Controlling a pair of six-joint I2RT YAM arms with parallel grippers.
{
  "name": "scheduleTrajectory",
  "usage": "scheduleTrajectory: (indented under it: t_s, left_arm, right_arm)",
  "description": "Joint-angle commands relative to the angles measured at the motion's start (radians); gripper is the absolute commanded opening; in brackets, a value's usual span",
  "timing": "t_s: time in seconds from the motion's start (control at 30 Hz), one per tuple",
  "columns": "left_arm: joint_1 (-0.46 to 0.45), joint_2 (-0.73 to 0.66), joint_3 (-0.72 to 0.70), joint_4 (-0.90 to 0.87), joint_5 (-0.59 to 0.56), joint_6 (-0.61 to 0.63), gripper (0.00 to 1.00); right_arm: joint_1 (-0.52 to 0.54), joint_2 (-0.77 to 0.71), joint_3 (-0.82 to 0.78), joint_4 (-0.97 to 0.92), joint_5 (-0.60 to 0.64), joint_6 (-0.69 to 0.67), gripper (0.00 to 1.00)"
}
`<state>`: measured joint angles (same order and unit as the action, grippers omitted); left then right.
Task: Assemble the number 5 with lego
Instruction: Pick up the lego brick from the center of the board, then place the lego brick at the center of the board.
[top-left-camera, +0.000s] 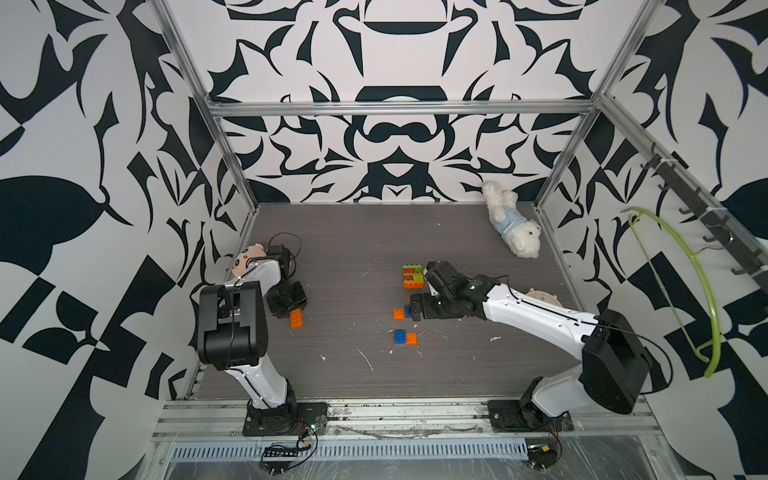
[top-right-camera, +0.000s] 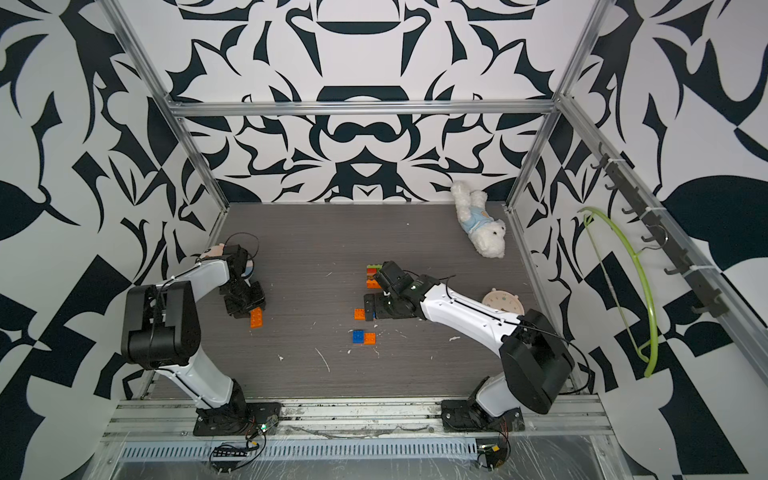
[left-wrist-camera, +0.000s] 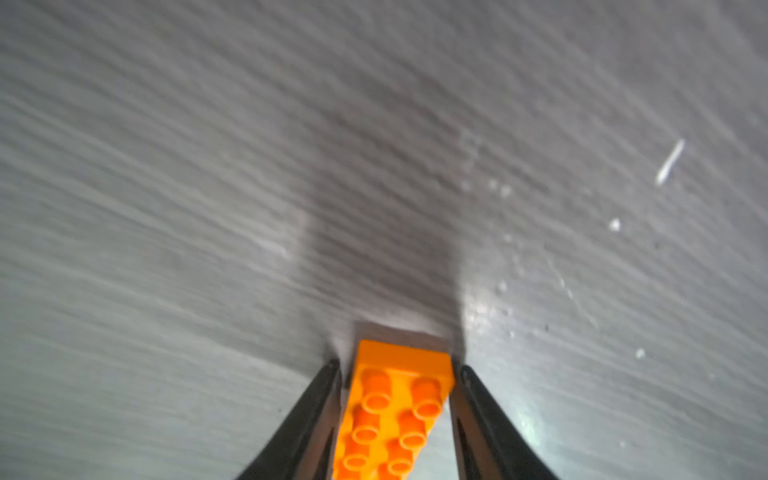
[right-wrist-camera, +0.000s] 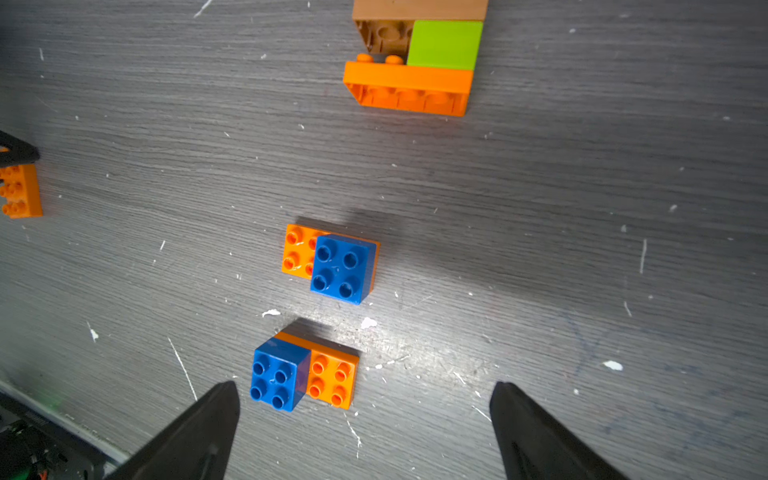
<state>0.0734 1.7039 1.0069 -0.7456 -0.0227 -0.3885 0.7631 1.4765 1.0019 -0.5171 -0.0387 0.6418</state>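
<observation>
Black-and-white patterned walls (top-left-camera: 395, 145) stand around a dark grey wood-grain tabletop (top-left-camera: 353, 241) with white flecks. In both top views the lego is in four places: an oblong orange brick (top-left-camera: 296, 319) of plastic lies at the left under the tip of the left arm (top-left-camera: 266, 270), and near the middle, from far to near, are a small stack of lime green, brown and orange bricks (top-left-camera: 412, 276), an orange-and-blue pair (top-left-camera: 400, 313) partly hidden by the right arm (top-left-camera: 540, 320), and a blue-and-orange pair (top-left-camera: 405, 337) standing free. A white plush dog in a pale blue shirt (top-left-camera: 513, 226) lies at the far right; a plush doll with a peach face (top-left-camera: 245, 257) is at the left edge, partly behind the left arm. From the left wrist, the left gripper (left-wrist-camera: 399, 365) has its two black fingers (left-wrist-camera: 307, 428) narrow around the oblong orange brick, one on each long side; the brick lies studs up on the table, and whether the fingers press it I cannot tell. From the right wrist, the right gripper (right-wrist-camera: 365, 384) is spread wide and holds nothing; the blue-and-orange pair shows close to its tips, the orange-and-blue pair is apart from it, and the stack lies on its side. In each pair a blue square brick sits on one half of an orange oblong one.
</observation>
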Motion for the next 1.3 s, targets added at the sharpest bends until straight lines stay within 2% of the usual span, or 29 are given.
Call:
scheduleTrajectory:
  t_s: [0.0, 0.37, 0.43, 0.57, 0.67, 0.8, 0.87, 1.0, 1.1, 1.27]
  left_arm:
    - [-0.009, -0.033, -0.025, -0.025, 0.048, -0.024, 0.45]
    - [-0.144, -0.096, -0.021, -0.067, -0.015, -0.085, 0.39]
    - [-0.198, -0.121, -0.001, -0.100, -0.027, -0.102, 0.37]
    - [-0.367, -0.177, 0.053, -0.123, -0.032, -0.125, 0.37]
    - [-0.506, -0.197, 0.118, -0.129, -0.043, -0.130, 0.37]
    - [-0.695, -0.183, 0.215, -0.077, -0.029, -0.092, 0.37]
    - [-0.794, -0.135, 0.269, -0.034, -0.029, -0.034, 0.37]
    - [-0.988, 0.027, 0.449, -0.052, -0.032, 0.134, 0.37]
    - [-1.068, 0.152, 0.547, -0.066, -0.019, 0.243, 0.37]
    - [-1.118, 0.278, 0.638, -0.067, 0.034, 0.372, 0.38]
  right_arm:
    - [0.004, 0.000, 0.046, -0.017, 0.028, -0.012, 0.99]
    - [0.004, -0.010, 0.051, -0.041, 0.065, -0.003, 0.99]
    - [0.004, -0.030, 0.036, -0.042, 0.096, 0.014, 0.99]
    - [-0.022, -0.086, 0.010, -0.072, 0.173, 0.063, 1.00]
    - [-0.107, -0.126, -0.018, -0.113, 0.180, 0.116, 1.00]
    - [-0.291, -0.189, -0.102, -0.110, 0.067, 0.135, 0.99]
    - [-0.376, -0.210, -0.121, -0.124, 0.027, 0.121, 0.99]
    - [-0.522, -0.231, -0.127, -0.178, -0.035, 0.083, 0.99]
    - [-0.614, -0.259, -0.140, -0.193, -0.068, 0.071, 0.99]
    - [-0.742, -0.284, -0.145, -0.213, -0.139, 0.027, 1.00]
